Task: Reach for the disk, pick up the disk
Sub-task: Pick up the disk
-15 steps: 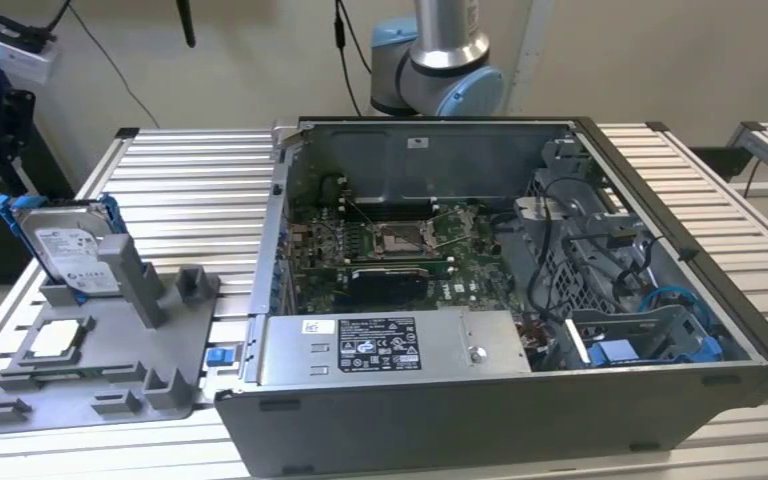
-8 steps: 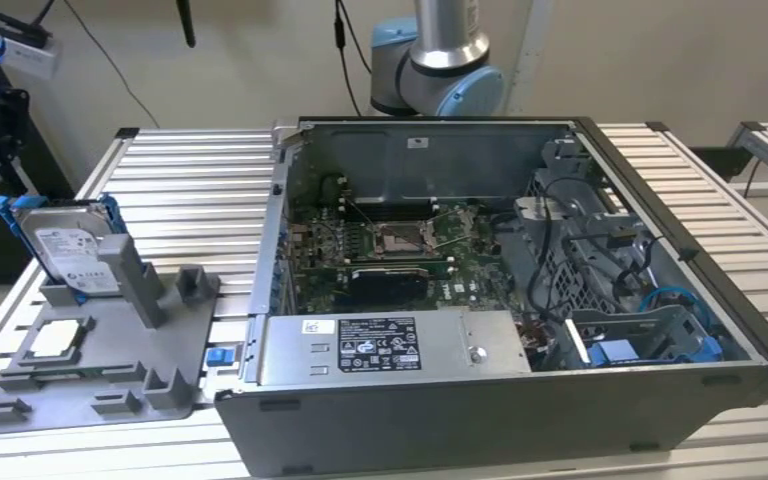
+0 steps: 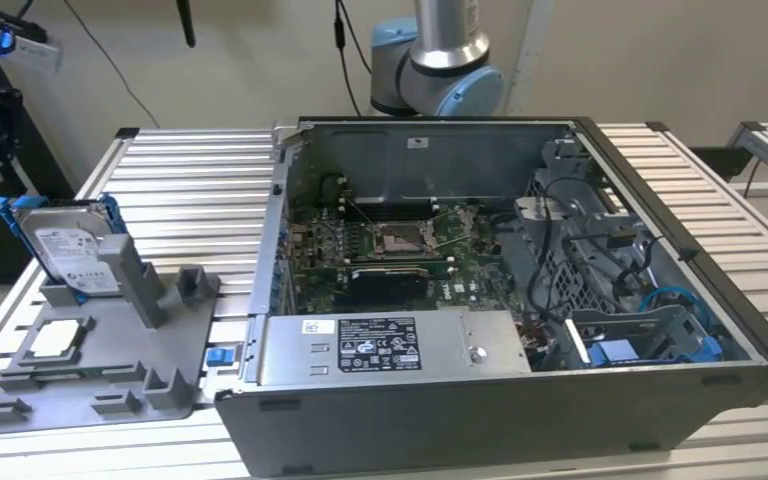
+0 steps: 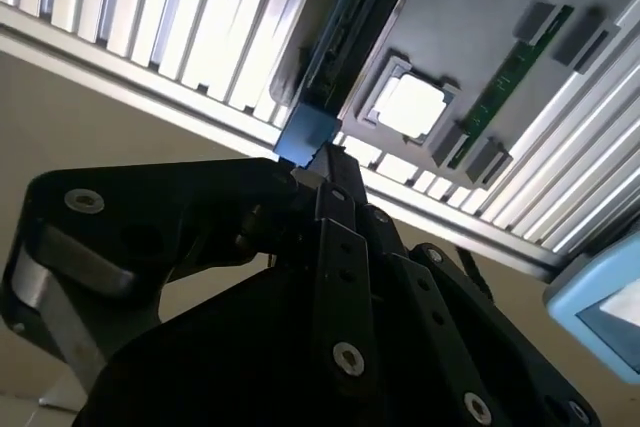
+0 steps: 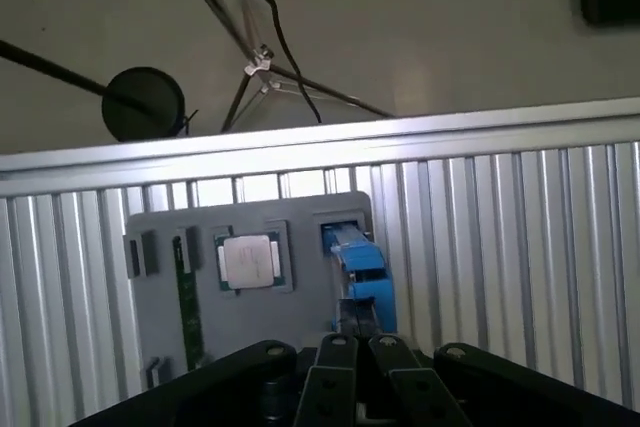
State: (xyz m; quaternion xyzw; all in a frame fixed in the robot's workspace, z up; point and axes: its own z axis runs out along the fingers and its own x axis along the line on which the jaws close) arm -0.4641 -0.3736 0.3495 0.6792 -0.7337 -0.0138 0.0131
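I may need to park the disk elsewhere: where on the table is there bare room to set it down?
The table is bare behind the tray, up to its far edge, on the exterior view's left of the case. Another bare strip borders the case on that view's right. The tray is crowded: disk, chip, posts.
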